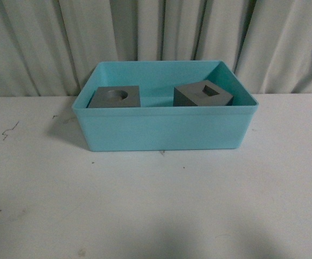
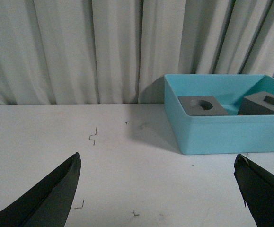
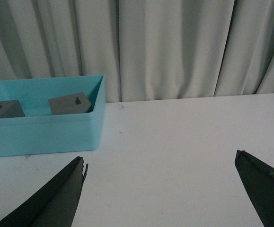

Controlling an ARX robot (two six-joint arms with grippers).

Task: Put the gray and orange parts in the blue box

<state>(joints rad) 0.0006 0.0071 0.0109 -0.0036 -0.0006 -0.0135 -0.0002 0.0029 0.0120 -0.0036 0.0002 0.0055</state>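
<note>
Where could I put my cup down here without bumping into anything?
Bare table lies in front of the box and on both sides of it. Inside the box is tighter: two gray cubes sit there, with a gap between them.

We are seeing only the tops of both gray cubes (image 1: 114, 97), since the blue box (image 1: 161, 129) near wall is hiding their lower halves. The box floor is also staying hidden, so we cannot tell whether anything else is lying inside.

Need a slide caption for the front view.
Two gray cubes sit inside the blue box on a white table.
</note>
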